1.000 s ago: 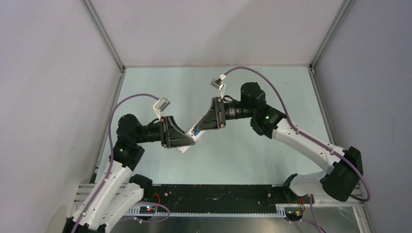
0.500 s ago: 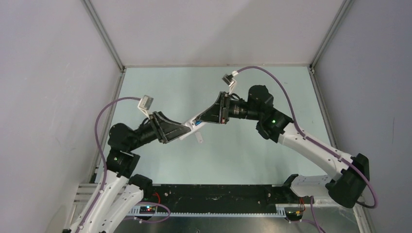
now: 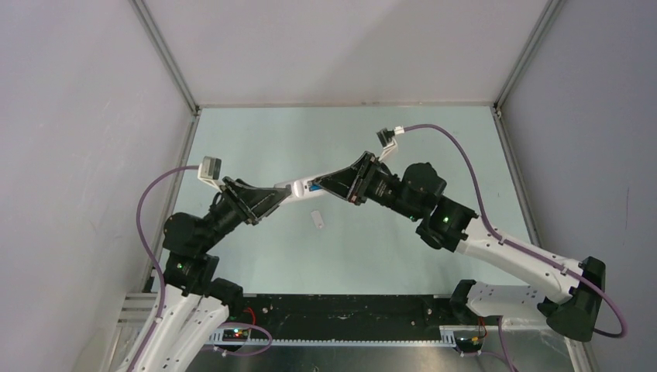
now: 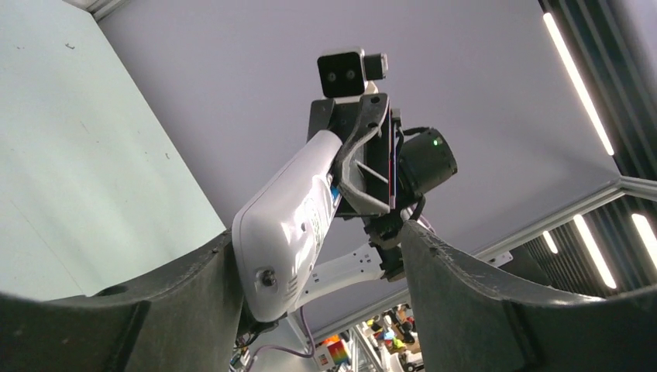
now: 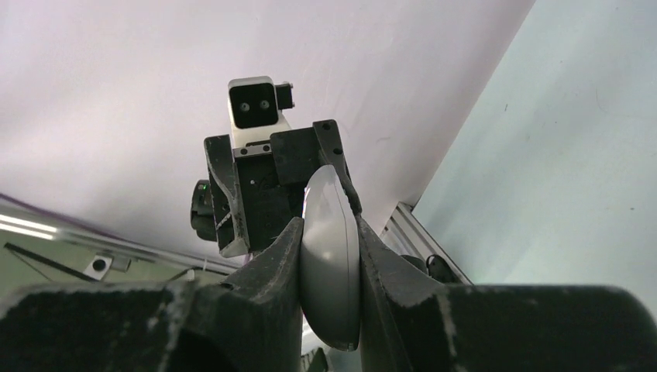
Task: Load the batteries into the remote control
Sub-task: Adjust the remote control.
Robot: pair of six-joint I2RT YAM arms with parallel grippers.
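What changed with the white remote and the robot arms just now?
The left tool opened wide, letting go of the remote control, whose end still sits between its fingers. The remote shifted toward the far edge of the table in the overhead view. The right tool stays clamped on it. The small white piece lying there has not moved in the last half second.

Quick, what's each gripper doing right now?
Left gripper: open, the remote control's end between its fingers.
Right gripper: closed, holding the remote control.
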